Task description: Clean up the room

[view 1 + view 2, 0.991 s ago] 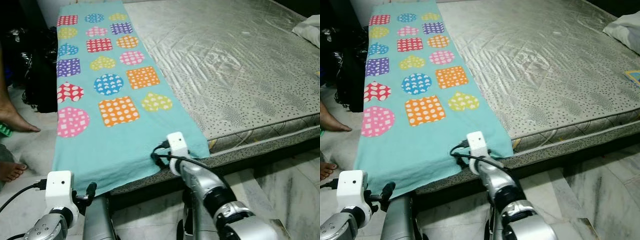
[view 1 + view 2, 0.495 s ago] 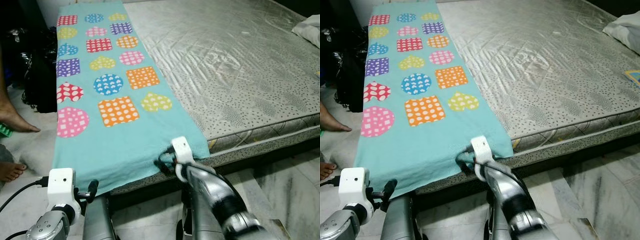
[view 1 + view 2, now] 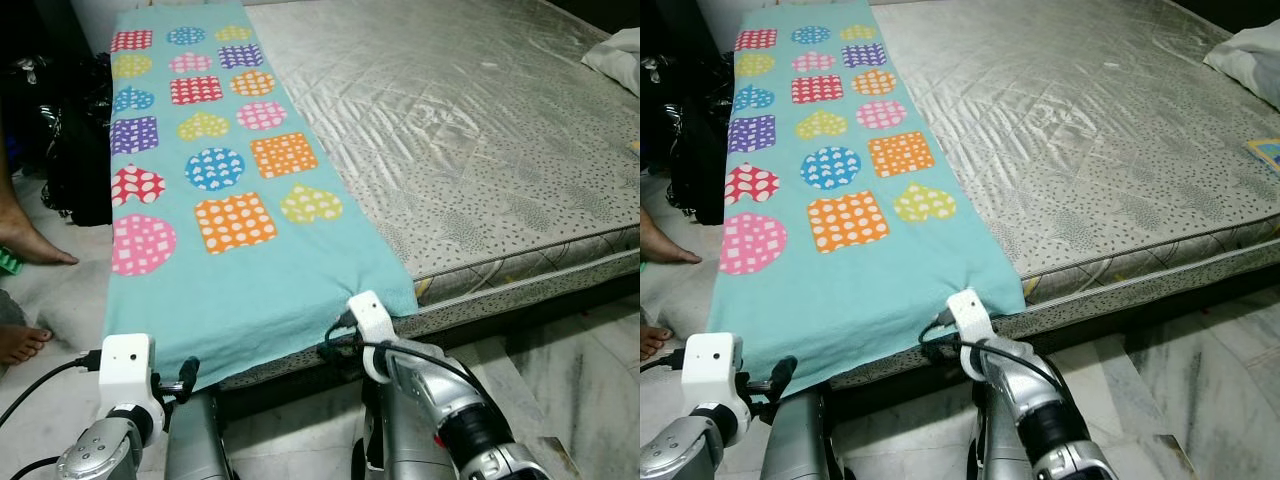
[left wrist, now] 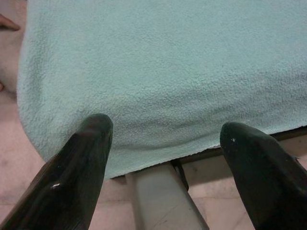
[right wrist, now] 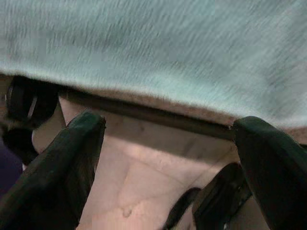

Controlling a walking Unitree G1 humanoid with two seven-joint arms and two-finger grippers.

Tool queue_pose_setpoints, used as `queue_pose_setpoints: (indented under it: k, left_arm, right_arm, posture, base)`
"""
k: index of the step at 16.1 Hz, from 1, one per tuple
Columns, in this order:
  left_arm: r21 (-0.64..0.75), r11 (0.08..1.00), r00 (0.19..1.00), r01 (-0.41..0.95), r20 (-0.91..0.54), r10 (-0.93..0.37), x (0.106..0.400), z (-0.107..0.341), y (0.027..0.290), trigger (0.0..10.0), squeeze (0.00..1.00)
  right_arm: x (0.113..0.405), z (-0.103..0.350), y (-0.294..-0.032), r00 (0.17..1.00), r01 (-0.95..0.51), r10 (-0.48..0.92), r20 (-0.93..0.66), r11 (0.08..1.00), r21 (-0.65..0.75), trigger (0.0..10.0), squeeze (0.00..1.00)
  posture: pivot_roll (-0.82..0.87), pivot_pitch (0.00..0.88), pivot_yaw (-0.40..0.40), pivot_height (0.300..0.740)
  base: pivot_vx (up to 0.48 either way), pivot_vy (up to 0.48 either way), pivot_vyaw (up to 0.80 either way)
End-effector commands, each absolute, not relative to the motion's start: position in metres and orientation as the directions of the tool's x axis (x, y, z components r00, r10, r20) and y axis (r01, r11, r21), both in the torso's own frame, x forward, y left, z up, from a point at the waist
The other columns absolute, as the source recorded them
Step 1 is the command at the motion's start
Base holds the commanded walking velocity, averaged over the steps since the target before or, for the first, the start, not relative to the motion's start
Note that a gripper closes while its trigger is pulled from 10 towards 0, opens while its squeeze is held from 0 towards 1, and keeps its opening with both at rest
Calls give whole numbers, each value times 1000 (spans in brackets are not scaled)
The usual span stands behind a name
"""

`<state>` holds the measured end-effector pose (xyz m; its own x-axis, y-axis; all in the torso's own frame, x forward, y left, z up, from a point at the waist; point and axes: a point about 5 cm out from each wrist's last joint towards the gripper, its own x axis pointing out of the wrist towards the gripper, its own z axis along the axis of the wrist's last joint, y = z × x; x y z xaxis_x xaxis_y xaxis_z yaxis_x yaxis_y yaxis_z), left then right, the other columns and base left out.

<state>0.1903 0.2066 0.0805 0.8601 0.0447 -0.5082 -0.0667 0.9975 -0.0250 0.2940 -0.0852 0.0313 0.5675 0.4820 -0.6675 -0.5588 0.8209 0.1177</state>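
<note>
A teal blanket (image 3: 230, 160) printed with bright dotted hearts, squares and circles lies flat along the left side of the bed, and its near end hangs over the bed's edge. My left gripper (image 4: 165, 129) is open just in front of the hanging hem (image 4: 158, 158), with nothing between its fingers. My right gripper (image 5: 168, 124) is open too, low under the blanket's near right corner (image 3: 395, 300), with floor showing between its fingers. Its white wrist camera (image 3: 368, 315) sits right at the hem.
The grey quilted mattress (image 3: 480, 130) fills the right side, with a white pillow (image 3: 620, 55) at the far right. A person's bare feet (image 3: 30, 245) stand on the floor at left beside black bags (image 3: 70, 150). Marble floor (image 3: 570, 370) lies in front of the bed.
My right arm has drawn back and down from the blanket's near edge toward me. The left arm has barely shifted. The blanket lies as before.
</note>
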Motion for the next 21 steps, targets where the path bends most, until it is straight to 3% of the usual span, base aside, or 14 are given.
queue_pose_setpoints:
  k: [1, 3, 7, 9, 12, 16, 21]
  left_arm:
    - [-13, 998, 849, -69, -527, 52, 190, 77, 206, 10000, 0]
    - [-12, 998, 848, -68, -527, 52, 192, 76, 206, 10000, 0]
    - [-42, 996, 881, -73, -471, 45, 203, 80, 202, 10000, 0]
    - [-70, 995, 902, -70, -431, 33, 214, 81, 198, 10000, 0]
    - [-91, 995, 923, -48, -384, 10, 230, 83, 191, 10000, 0]
    - [-92, 995, 937, -35, -348, 1, 248, 84, 189, 10000, 0]
    - [-91, 996, 943, -12, -332, -19, 259, 82, 187, 10000, 0]
  right_arm:
    - [291, 35, -88, 553, -600, 493, -672, 795, 90, 10000, 0]
    - [289, 37, -97, 562, -619, 480, -674, 784, 43, 10000, 0]
    - [295, 61, -127, 754, -512, 413, -510, 857, -63, 10000, 0]
    - [304, 89, -134, 900, -345, 324, -293, 939, -21, 10000, 0]
    - [312, 122, -131, 969, -230, 238, -68, 967, 112, 10000, 0]
    - [325, 147, -130, 977, -212, 203, 70, 963, 167, 10000, 0]
    - [335, 160, -134, 973, -214, 195, 122, 963, 163, 10000, 0]
  posture:
    - [26, 116, -34, 526]
    - [16, 104, -36, 526]
    - [-20, 59, -27, 526]
    - [-42, 27, -16, 526]
    - [-64, 0, 5, 526]
    - [-83, 0, 23, 526]
    - [-104, 0, 41, 526]
  base:
    - [0, 0, 0]
    - [0, 0, 0]
    - [0, 0, 0]
    - [0, 0, 0]
    - [0, 0, 0]
    - [0, 0, -247]
    - [0, 0, -548]
